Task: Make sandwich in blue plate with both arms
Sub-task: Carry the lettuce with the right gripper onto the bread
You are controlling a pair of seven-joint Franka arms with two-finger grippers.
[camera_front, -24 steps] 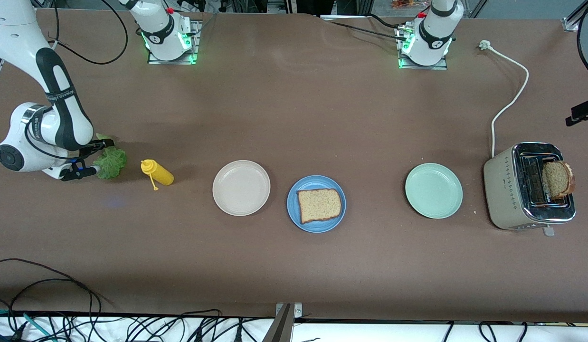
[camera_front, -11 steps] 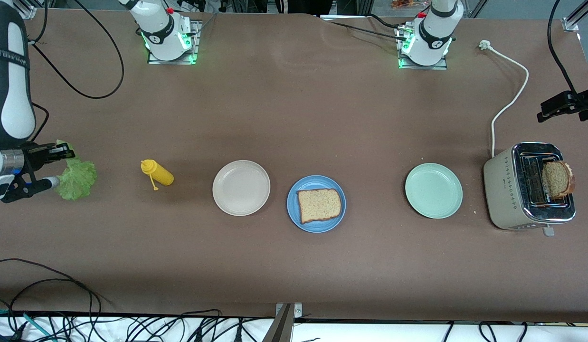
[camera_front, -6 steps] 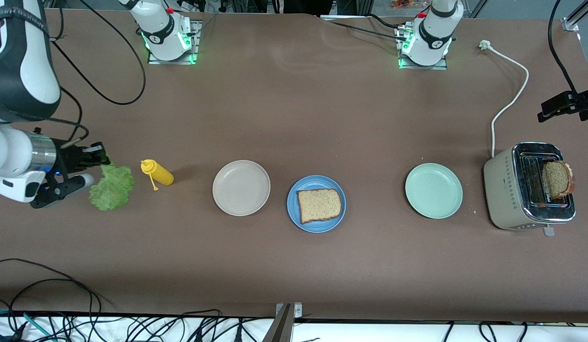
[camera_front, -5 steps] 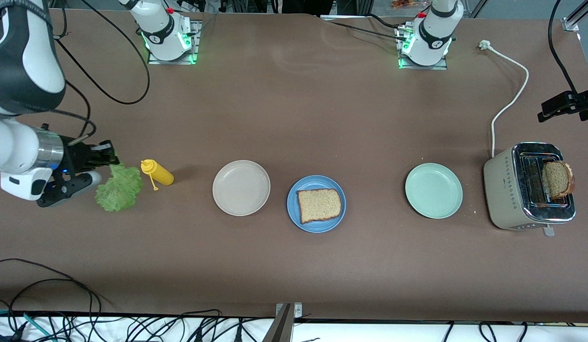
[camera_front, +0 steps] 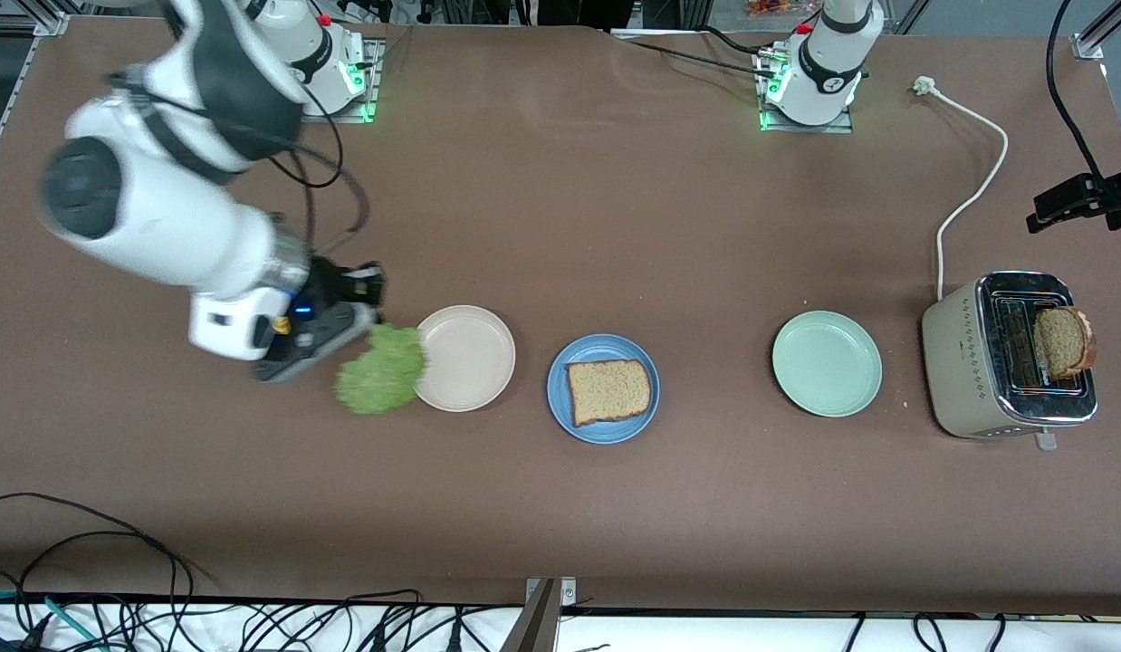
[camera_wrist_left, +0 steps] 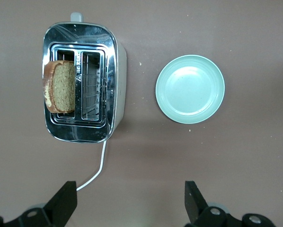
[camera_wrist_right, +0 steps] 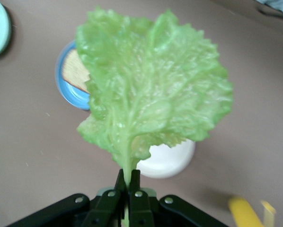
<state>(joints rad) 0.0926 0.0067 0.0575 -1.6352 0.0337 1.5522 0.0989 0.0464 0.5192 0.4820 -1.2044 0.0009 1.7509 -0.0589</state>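
The blue plate (camera_front: 603, 388) sits mid-table between the beige plate (camera_front: 461, 358) and the mint plate (camera_front: 827, 363), and I see one bread slice (camera_front: 608, 391) lying on it. My right gripper (camera_front: 366, 312) pinches the lettuce leaf (camera_front: 381, 369) by its stem, up over the beige plate's rim at the right arm's end. My left gripper (camera_wrist_left: 132, 208) hangs spread wide above the toaster (camera_wrist_left: 82, 82), which holds a second slice (camera_wrist_left: 60, 86).

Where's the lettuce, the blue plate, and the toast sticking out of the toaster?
lettuce leaf (camera_wrist_right: 153, 87), right wrist view, middle of the leaf.
blue plate (camera_front: 560, 398), front view, bare rim beside the bread.
bread slice in the toaster (camera_wrist_left: 61, 86), left wrist view, its cut face.
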